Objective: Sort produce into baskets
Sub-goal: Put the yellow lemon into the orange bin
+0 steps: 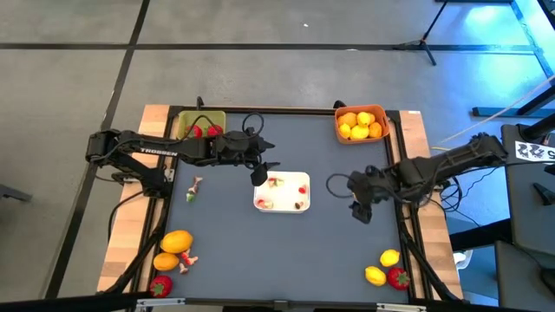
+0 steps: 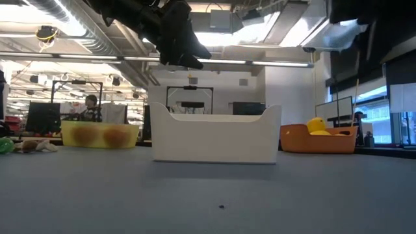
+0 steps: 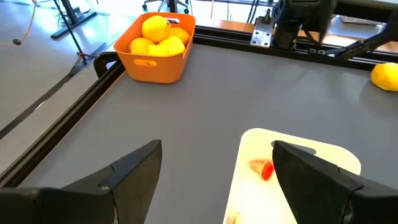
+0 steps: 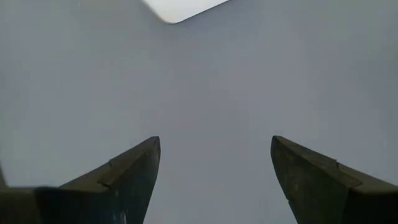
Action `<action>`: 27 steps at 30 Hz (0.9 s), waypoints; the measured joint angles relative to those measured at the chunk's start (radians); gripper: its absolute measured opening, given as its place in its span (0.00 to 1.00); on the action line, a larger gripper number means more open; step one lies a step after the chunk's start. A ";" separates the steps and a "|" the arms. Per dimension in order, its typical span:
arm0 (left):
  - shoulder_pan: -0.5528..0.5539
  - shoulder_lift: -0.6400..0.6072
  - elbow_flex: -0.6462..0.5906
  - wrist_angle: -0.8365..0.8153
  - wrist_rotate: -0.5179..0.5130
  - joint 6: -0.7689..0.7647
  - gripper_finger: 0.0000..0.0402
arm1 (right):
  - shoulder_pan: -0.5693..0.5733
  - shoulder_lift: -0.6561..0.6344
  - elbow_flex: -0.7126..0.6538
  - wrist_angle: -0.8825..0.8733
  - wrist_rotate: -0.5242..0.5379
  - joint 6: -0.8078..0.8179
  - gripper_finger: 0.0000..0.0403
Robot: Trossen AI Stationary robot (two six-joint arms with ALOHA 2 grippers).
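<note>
A yellow-green basket [image 1: 200, 124] at the far left holds red strawberries. An orange basket [image 1: 361, 123] at the far right holds several yellow and orange fruits; it also shows in the left wrist view [image 3: 155, 46]. Loose fruits lie at the near left [image 1: 176, 242] and near right [image 1: 389, 258] of the table. My left gripper [image 1: 259, 174] is open and empty, above the left edge of the white tray [image 1: 283, 192]. My right gripper [image 1: 362, 211] is open and empty, over bare mat to the right of the tray.
The white tray [image 3: 292, 177] at the table's middle holds tiny pink-red scraps. A small scrap [image 1: 193, 189] lies on the mat at the left. A black frame rail [image 1: 277, 111] borders the dark mat. Bare mat lies between the tray and the baskets.
</note>
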 joint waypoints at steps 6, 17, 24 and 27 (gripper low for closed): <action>0.001 0.000 0.000 0.000 0.000 0.001 0.75 | 0.153 0.000 0.000 0.000 0.063 0.193 0.76; 0.001 0.000 0.000 0.000 0.000 0.005 0.75 | 0.320 0.000 0.000 0.001 0.147 0.406 0.76; 0.001 0.000 0.000 -0.001 0.000 0.005 0.75 | 0.366 0.033 -0.001 0.019 0.093 0.477 0.76; 0.001 0.000 0.000 0.000 0.000 0.005 0.75 | 0.413 0.071 -0.001 0.052 0.029 0.524 0.76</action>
